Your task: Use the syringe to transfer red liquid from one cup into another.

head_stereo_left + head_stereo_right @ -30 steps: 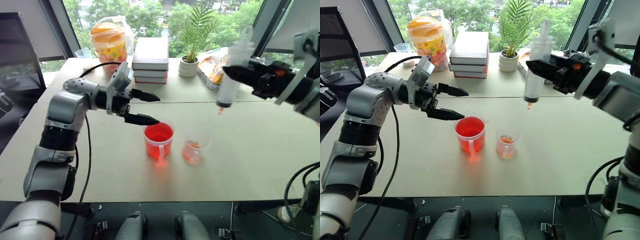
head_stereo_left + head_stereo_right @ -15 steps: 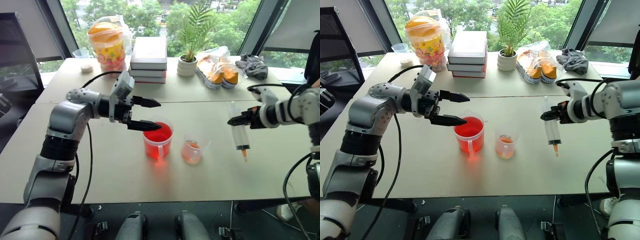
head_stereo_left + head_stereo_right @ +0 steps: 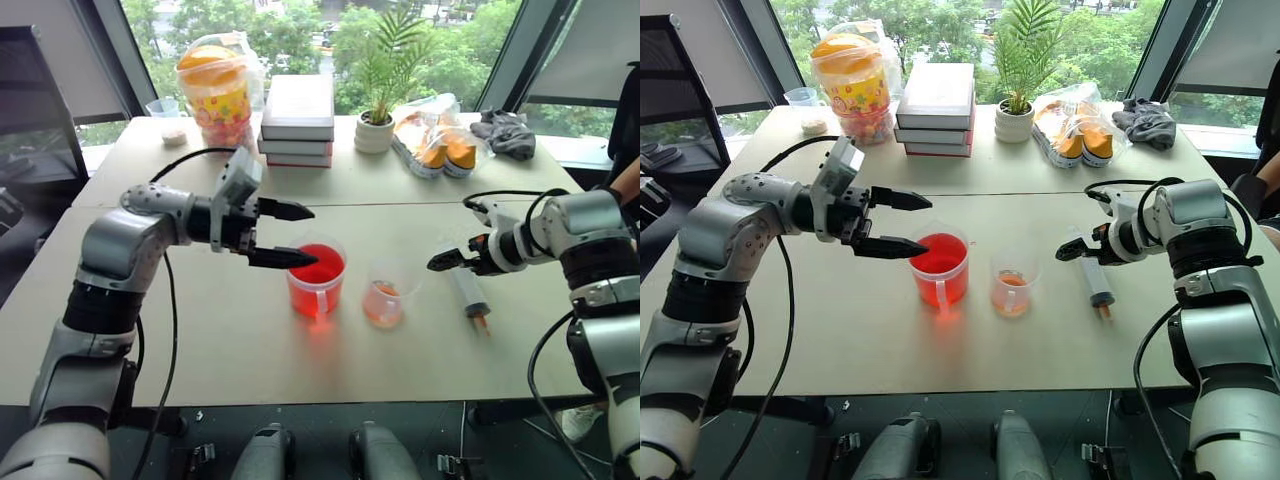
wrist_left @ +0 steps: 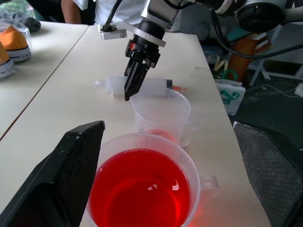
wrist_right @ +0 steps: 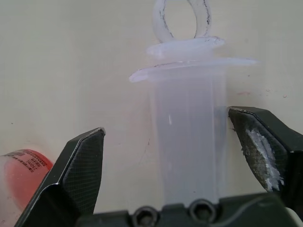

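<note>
Lying flat on the table (image 3: 220, 350), the syringe (image 3: 466, 288) is seen to the right of both cups, orange-red nozzle toward the near edge and plunger end toward the windows. The right gripper (image 3: 441, 262) is spread wide over the barrel near the plunger end; in the right wrist view a clear gap is visible on one side between finger and barrel, so nothing is gripped. The left gripper (image 3: 296, 233) is also held wide open and empty, with one finger above the far rim of the handled cup (image 3: 317, 281) and the other reaching in from its left side.

The handled cup is nearly full of red liquid (image 3: 317, 270). The small cup (image 3: 385, 296) is placed just beside it on the right, apart from it, with only a shallow reddish layer at the bottom. The small cup sits between the handled cup and the syringe.

Clutter is confined to the far table, well apart from the work area: a snack jar (image 3: 215, 90), a stack of books (image 3: 299, 120), a potted plant (image 3: 378, 120), bagged shoes (image 3: 435, 140), a dark cloth (image 3: 504, 132). A black cable (image 3: 190, 155) is draped over the table's far left.
</note>
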Robot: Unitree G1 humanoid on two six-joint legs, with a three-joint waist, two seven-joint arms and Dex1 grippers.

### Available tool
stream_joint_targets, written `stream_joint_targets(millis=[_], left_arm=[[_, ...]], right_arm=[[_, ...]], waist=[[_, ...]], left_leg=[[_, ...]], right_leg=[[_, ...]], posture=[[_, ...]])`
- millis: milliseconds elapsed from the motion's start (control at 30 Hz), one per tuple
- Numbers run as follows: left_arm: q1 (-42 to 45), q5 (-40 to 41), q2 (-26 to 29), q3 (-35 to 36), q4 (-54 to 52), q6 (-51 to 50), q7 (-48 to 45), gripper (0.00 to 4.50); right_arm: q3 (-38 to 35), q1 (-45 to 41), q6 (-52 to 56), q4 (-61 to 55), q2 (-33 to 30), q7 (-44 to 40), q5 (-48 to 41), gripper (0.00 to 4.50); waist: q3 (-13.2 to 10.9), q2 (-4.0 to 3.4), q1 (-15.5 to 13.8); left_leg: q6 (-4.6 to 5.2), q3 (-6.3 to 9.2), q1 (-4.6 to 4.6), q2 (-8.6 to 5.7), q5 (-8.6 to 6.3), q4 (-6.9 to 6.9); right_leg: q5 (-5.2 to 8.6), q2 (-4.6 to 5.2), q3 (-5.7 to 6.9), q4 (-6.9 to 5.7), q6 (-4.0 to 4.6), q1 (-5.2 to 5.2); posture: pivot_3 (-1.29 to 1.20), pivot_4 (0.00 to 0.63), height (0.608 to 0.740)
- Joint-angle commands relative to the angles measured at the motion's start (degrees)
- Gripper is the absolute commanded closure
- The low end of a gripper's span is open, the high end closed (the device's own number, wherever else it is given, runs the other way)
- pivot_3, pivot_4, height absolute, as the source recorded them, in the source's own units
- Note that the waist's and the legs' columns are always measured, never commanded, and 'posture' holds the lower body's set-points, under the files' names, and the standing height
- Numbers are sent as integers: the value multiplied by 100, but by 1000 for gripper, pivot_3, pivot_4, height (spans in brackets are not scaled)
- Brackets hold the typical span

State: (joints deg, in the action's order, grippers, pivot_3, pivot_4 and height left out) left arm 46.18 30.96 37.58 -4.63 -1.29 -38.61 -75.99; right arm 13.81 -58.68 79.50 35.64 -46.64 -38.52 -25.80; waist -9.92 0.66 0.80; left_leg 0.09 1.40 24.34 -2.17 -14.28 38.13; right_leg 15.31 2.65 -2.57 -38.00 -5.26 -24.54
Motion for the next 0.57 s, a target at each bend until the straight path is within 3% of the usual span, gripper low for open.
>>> stream_joint_targets(millis=[33,133,267,400,567], left_arm=[[-14,219,119,202,-272,-137,42,0],[-60,301,196,241,-362,-213,75,0],[-125,335,292,285,-427,-215,139,0],[-236,356,397,365,-514,-229,212,0],[-437,416,598,467,-630,-279,312,0]], right_arm=[[-434,92,177,-1061,-536,-279,-145,42],[-828,454,29,-2429,-1233,-719,-447,42],[-2310,681,336,-3591,-1605,-1230,-1381,42],[-3244,2020,-301,-5115,-2178,-1873,-1729,42],[-4207,3389,-594,-6012,-2274,-2058,-1879,42]], waist=[[-3,-5,-23],[-5,-9,-30],[-5,-11,21],[-3,-8,-17],[-4,-8,-16]], left_leg=[[0,1,3,0,0,0],[1,4,13,-1,-1,-3],[3,4,9,0,-2,-8],[3,12,0,5,-2,-10],[4,9,1,2,-2,5]], right_leg=[[0,0,1,0,0,-3],[0,1,4,4,0,-10],[1,0,3,10,-1,-8],[1,-2,11,10,0,6],[0,3,7,12,-2,13]], posture=[[0,150,740],[0,150,740],[0,150,740],[0,150,740],[0,150,740]])
